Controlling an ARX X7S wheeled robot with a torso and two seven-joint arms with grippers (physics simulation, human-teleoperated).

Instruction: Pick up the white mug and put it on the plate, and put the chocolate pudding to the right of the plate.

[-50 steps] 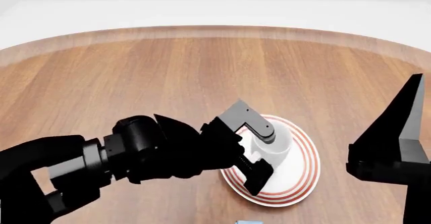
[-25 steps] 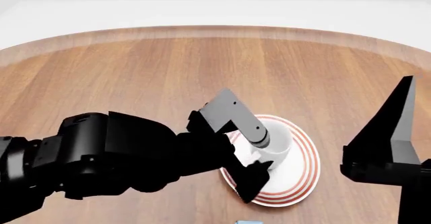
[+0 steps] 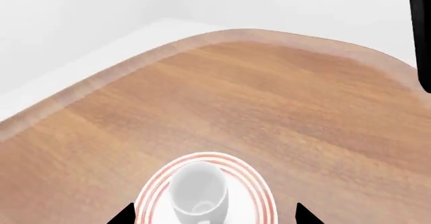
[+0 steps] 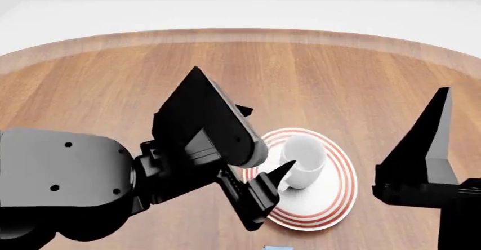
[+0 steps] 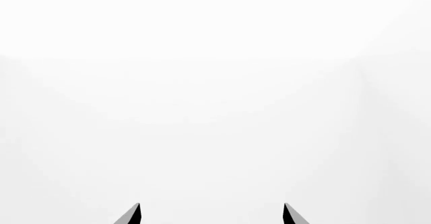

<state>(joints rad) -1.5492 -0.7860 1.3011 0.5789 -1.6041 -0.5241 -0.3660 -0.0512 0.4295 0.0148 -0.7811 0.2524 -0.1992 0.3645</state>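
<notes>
Glossy white ceramic mug point(image 4: 302, 161) stands upright on red-ringed round white plate point(image 4: 338, 196), released; left gripper point(image 3: 210, 215) jaws wide above plate, right gripper point(image 5: 210, 215) jaws wide, idle.

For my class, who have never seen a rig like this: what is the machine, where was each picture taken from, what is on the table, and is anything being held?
It is a simulated two-armed robot, steered by a person. One picture looks down from its head; the other two come from cameras near each gripper.

On the wooden table a red-ringed plate carries a white mug. A small blue corner at the head view's bottom edge cannot be identified.

The left gripper is open beside the mug, holding nothing; its camera looks down at mug and plate between two dark fingertips. The right gripper is open too, raised at the side, and its camera sees only blank white.
</notes>
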